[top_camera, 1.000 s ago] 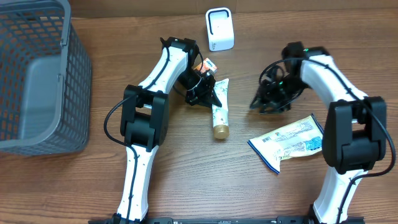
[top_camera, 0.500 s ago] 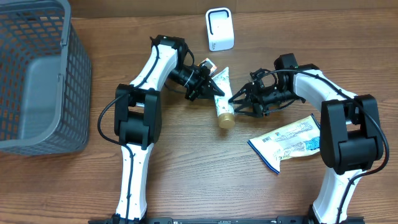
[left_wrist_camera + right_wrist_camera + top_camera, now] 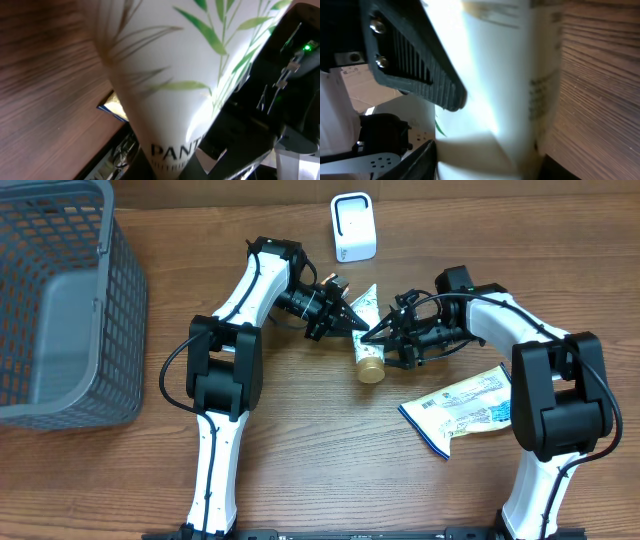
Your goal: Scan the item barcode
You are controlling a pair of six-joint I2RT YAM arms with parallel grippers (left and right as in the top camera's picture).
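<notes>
A white tube with green leaf print [image 3: 369, 356] and a gold cap lies tilted just above the table, between both arms. My left gripper [image 3: 352, 320] is shut on its middle; in the left wrist view the tube [image 3: 170, 75] fills the frame. My right gripper [image 3: 380, 338] is open and straddles the tube's middle from the right. In the right wrist view the tube [image 3: 500, 75] sits between my right gripper's [image 3: 487, 165] two dark fingers. The white scanner [image 3: 353, 226] stands at the back. No barcode shows.
A grey mesh basket [image 3: 60, 300] stands at the left edge. A blue and white pouch [image 3: 465, 408] lies flat at the right front. A small orange item [image 3: 335, 283] rests behind the left gripper.
My left gripper has raised the tube higher. My right gripper has opened wider and moved left until its fingers came around the tube.
</notes>
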